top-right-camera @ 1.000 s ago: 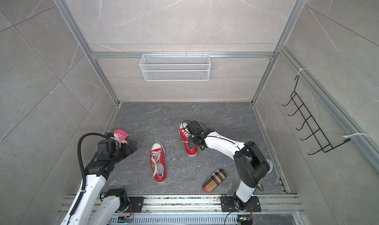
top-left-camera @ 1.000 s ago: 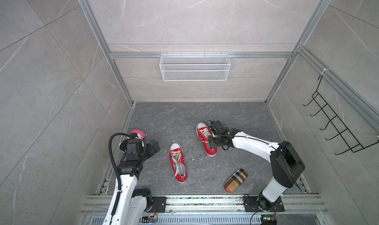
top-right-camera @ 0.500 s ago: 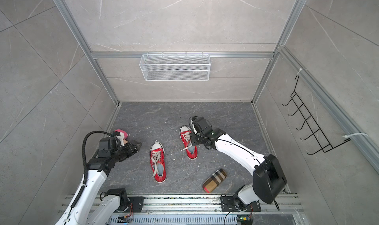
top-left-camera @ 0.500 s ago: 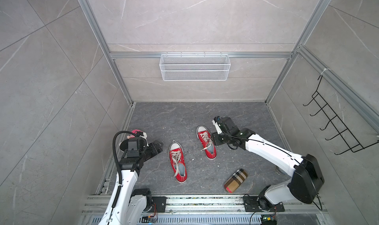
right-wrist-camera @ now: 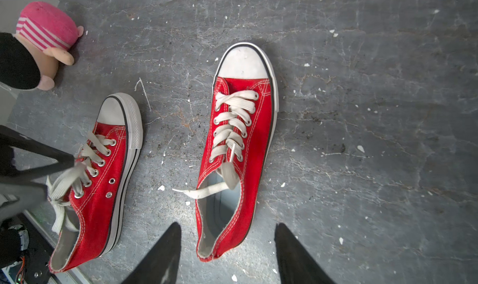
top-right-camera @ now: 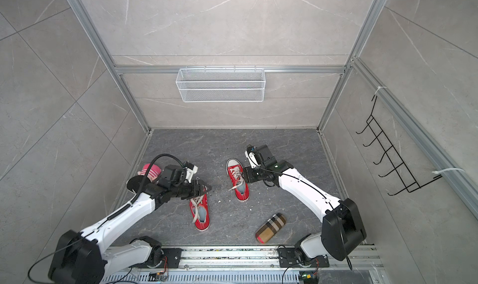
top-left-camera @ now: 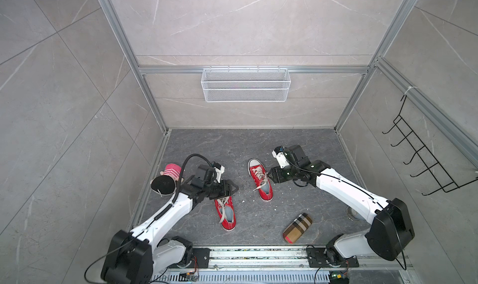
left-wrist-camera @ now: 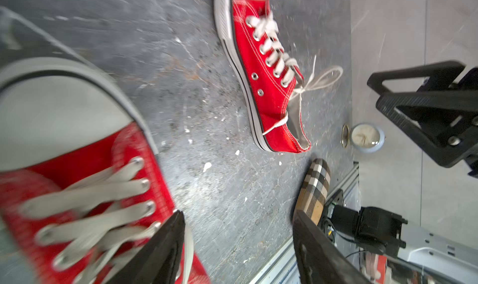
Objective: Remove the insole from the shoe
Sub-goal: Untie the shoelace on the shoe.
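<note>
**A:** Where are the shoes sitting?

**B:** Both red ones are standing upright on the grey floor (top-left-camera: 207, 145), with their toes pointing at the back wall. The near shoe (right-wrist-camera: 103, 187) is lying by the left arm and the far shoe (right-wrist-camera: 240, 140) by the right arm, with bare floor showing between them.

**A:** And the insoles?

**B:** Each one is lying inside its shoe. The far insole (right-wrist-camera: 223, 205) is showing grey through the opening, with a loose lace end trailing across it. The near insole (top-left-camera: 229, 214) is showing grey too.

**A:** What is the left gripper doing?

**B:** The left gripper (left-wrist-camera: 238, 214) is hovering low over the near shoe's laces (right-wrist-camera: 88, 156). Its fingers are standing spread, and mostly floor is showing between them. In the right wrist view, one finger (right-wrist-camera: 62, 160) is showing in front of those laces.

**A:** And the right one?

**B:** The right gripper (right-wrist-camera: 228, 224) is hanging above the far shoe's heel end. Its fingers are standing spread and are pinching nothing.

**A:** What else is lying around?

**B:** A doll (top-left-camera: 170, 171) is lying by the left wall, behind the left arm. A plaid case (top-left-camera: 297, 228) is lying near the front rail, well apart from both shoes. A wire basket (top-left-camera: 245, 84) is hanging on the back wall, and a hook rack (top-left-camera: 424, 163) is hanging on the right wall.
</note>
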Action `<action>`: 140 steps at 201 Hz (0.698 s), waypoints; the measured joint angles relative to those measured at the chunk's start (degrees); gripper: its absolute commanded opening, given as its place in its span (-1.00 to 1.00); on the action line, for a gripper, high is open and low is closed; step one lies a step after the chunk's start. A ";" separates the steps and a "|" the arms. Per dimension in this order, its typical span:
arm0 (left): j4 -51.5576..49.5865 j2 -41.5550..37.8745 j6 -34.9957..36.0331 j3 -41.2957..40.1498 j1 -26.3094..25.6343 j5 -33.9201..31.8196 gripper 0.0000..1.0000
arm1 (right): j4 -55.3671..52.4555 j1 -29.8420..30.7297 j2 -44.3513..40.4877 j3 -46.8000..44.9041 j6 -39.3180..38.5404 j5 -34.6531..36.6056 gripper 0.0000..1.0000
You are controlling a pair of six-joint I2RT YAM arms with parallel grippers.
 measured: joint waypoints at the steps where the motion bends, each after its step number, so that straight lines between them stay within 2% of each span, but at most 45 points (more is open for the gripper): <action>1: 0.04 0.24 0.00 0.13 -0.15 -0.04 0.39 | 0.04 -0.09 0.00 -0.13 0.07 -0.02 0.21; 25: 3.02 8.46 -0.81 3.93 -3.91 -0.42 0.40 | 1.11 -1.64 -0.72 -2.64 1.03 -1.14 0.21; 57: 8.61 16.44 -4.04 5.53 -6.05 0.09 0.46 | 1.31 -2.82 -2.78 -5.73 1.51 -1.92 0.22; 86: 13.03 19.96 -6.34 5.53 -7.02 0.76 0.62 | 1.62 -3.65 -3.89 -7.45 1.51 -2.82 0.22; 140: 21.94 26.27 -9.14 6.88 -7.26 5.60 0.68 | 1.75 -4.48 -3.98 -7.98 1.49 -4.94 0.23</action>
